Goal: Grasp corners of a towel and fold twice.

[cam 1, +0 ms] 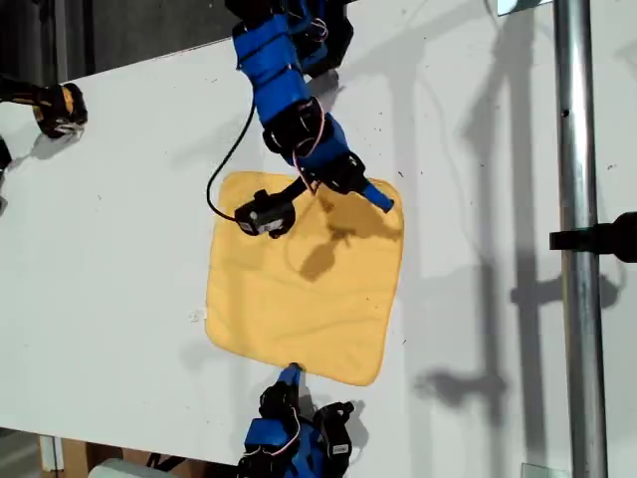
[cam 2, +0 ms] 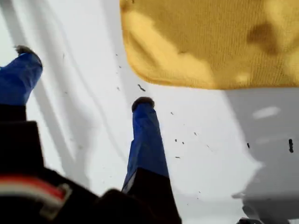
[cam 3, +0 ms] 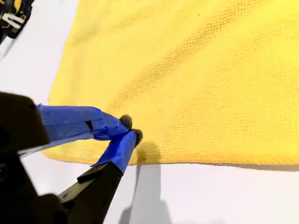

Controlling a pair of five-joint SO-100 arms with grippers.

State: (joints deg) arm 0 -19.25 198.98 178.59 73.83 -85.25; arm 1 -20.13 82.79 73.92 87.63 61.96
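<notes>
The yellow towel (cam 1: 299, 289) lies flat and unfolded on the white table (cam 1: 109, 259). My first gripper (cam 1: 374, 195) hangs open above the towel's far right corner in the exterior view. Its spread blue fingers (cam 2: 145, 135) hold nothing. One rounded corner (cam 2: 136, 63) of the towel (cam 2: 210, 42) shows beyond them. My second gripper (cam 1: 291, 374) reaches in from the near side of the exterior view. It (cam 3: 131, 129) is shut, its tips resting at the towel's (cam 3: 210, 70) near hem. No fabric looks lifted between them.
A metal pole (cam 1: 577, 249) with a black clamp (cam 1: 607, 237) stands at the exterior view's right. A black-and-yellow object (cam 1: 58, 108) sits at that view's far left, also seen as the dark object (cam 3: 14, 16). A black cable (cam 1: 224, 169) loops from the first arm.
</notes>
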